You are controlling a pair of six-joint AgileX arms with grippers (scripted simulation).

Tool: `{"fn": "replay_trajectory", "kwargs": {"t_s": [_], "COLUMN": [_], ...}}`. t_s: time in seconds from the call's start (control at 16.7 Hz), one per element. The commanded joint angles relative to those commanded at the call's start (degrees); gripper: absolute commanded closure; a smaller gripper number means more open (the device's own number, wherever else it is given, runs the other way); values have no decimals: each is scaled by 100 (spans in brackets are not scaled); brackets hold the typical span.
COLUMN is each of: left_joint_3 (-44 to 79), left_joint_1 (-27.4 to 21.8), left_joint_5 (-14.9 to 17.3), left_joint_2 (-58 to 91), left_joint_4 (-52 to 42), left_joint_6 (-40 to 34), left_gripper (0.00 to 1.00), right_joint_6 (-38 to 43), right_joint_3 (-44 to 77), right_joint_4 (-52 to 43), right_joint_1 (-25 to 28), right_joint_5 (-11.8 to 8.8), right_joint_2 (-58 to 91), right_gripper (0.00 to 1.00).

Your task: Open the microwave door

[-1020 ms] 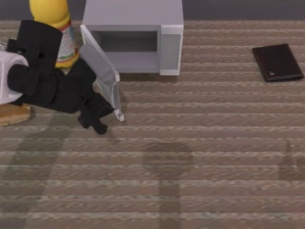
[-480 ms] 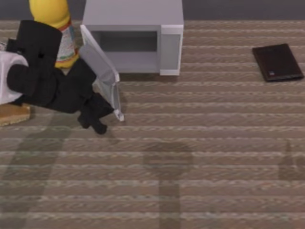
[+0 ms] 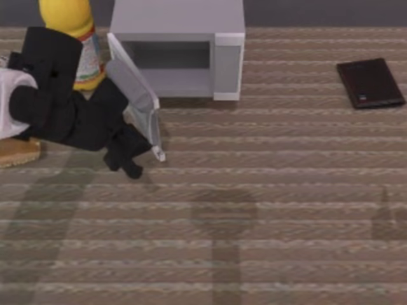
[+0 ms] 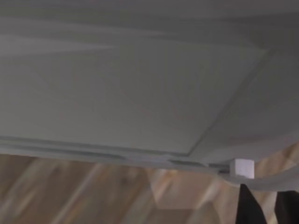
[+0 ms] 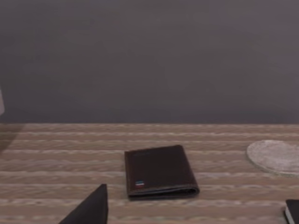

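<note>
While the door hangs open: this is how the table lies.

Microwave: the microwave (image 3: 178,38) stands at the far edge of the table (image 3: 267,216), left of centre in the top view, its cavity open to view and its grey control strip on its right side.

Door: the microwave door (image 3: 137,95) is swung out on its left hinge and angles toward the near side and slightly right, its free handle edge pointing at the front of the table. In the left wrist view the door (image 4: 131,84) fills most of the frame, seen close, with wood grain beneath it.

Left tool: the left tool (image 3: 130,159) sits just beside the door's free corner, on its left side. Its dark fingertips (image 4: 247,205) show below a small white block at the door's edge. Whether they are parted or closed on the edge, I cannot tell.

Right arm: parked off the right of the table, its tool outside the top view. One dark finger (image 5: 91,207) shows in its wrist view; its opening cannot be told.

Other things: a dark wallet (image 3: 370,82) lies at the far right, well apart from the microwave. A yellow bottle (image 3: 76,38) stands just left of the microwave, partly behind the left arm. A pale round coaster (image 5: 275,156) lies near the wallet in the right wrist view.
</note>
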Motion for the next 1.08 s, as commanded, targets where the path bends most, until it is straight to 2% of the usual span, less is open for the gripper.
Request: {"fn": "replay_trajectory", "kwargs": {"t_s": [0.3, 0.66, 1.08], "left_joint_3": [-28, 54, 56], "left_joint_1": [-20, 162, 170], "left_joint_5": [38, 221, 229], "left_joint_2": [-3, 21, 23], "left_joint_4": [-19, -213, -223], "left_joint_6": [-2, 397, 413], "left_gripper": [100, 100, 100], "right_joint_6": [0, 0, 0], "right_joint_3": [0, 0, 0], "right_joint_4": [0, 0, 0], "right_joint_1": [0, 0, 0], "right_joint_5": [0, 0, 0], "right_joint_2": [0, 0, 0], "right_gripper": [0, 0, 0]}}
